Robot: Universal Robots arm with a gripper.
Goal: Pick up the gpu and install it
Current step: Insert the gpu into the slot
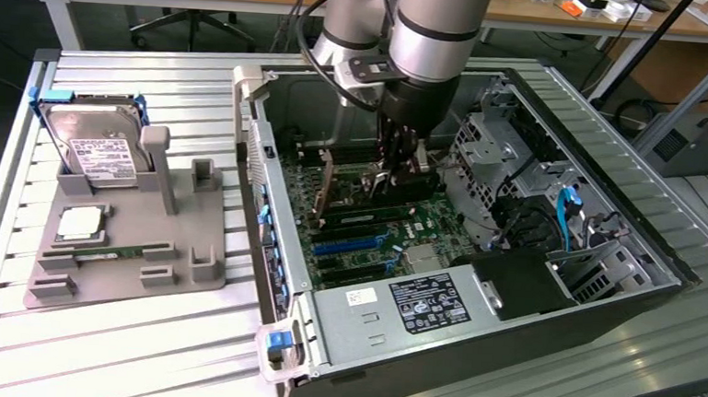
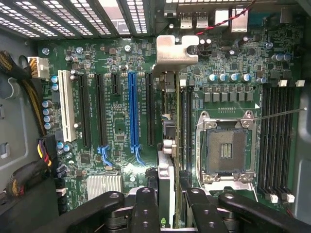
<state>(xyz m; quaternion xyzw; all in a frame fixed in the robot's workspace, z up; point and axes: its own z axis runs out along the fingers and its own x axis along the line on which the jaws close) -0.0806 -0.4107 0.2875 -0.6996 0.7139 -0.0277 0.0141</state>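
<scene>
Here the gripper [image 2: 167, 206], clamped on the gpu [image 2: 166, 145] held edge-on over the motherboard [image 2: 116, 126], risks jamming it if the card sits beside its slot.

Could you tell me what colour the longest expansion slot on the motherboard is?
Blue: the long slot stands out among black ones on the green motherboard, clearest in the wrist view.

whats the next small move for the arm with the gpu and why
Probably a slow, straight push down. The pincer grips the gpu on edge over the motherboard, beside the blue slot, with its silver bracket at the case's rear wall. Whether the card is fully seated cannot be told.
</scene>
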